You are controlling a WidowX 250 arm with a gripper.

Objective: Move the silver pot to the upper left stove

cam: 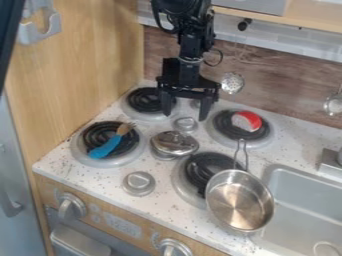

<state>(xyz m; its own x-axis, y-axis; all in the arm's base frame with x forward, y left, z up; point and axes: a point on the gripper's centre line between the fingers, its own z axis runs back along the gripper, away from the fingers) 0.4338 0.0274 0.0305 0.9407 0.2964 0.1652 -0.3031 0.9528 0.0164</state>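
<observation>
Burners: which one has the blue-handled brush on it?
The lower left burner; the upper right holds a red and white item, the silver pot overlaps the lower right.

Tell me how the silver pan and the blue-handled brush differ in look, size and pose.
The pan is shiny metal all over, while the brush has a blue handle and a brown head. The pan is wide and round; the brush is slim and much smaller. The pan's handle points toward the back wall, the brush's toward the front. Both have a handle.
</observation>
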